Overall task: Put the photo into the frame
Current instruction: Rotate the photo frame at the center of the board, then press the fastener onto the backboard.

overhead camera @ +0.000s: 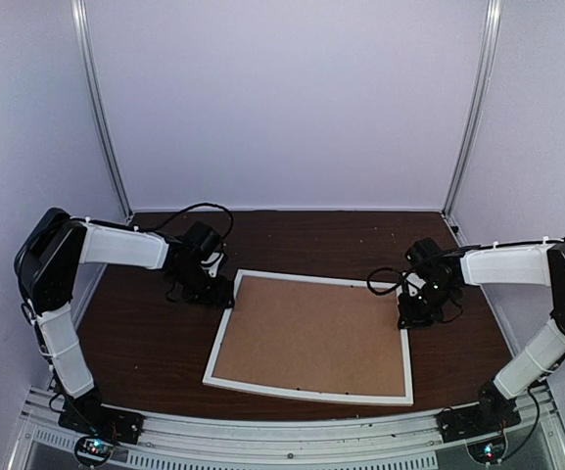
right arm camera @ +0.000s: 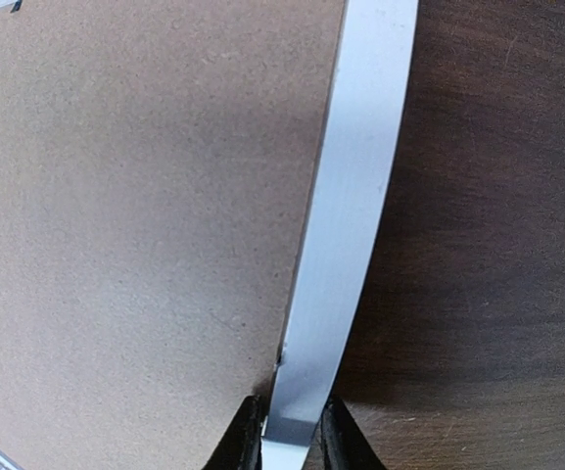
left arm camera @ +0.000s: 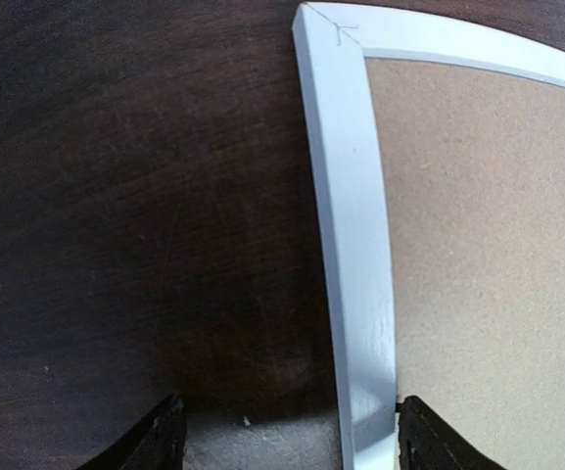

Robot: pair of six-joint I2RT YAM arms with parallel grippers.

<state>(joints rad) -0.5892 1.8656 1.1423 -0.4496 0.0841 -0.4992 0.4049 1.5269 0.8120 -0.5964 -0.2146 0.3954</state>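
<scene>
Dark brown wooden tabletop (overhead camera: 135, 343) inside a plain white booth. Lying flat in the middle of it is the thin-edged white rectangular picture frame (overhead camera: 306, 393), back side up, with its plain brown backing board (overhead camera: 311, 333) filling the opening. I see no sign of the photo on any camera, so I can't say whether it's under that board or off view.

The frame looks light and stiff to me. Those rails are narrow and smooth-painted though, so I'd guess it slips easily and twists if lifted from one side only. Pinching across a rail on both sides seems the best hold.

The right gripper (right arm camera: 290, 436) is clenched on the right rail. The left gripper (left arm camera: 292, 436) is spread wide, straddling the left rail near the far left corner. It has one finger over the board and one over the table, gripping nothing.
</scene>
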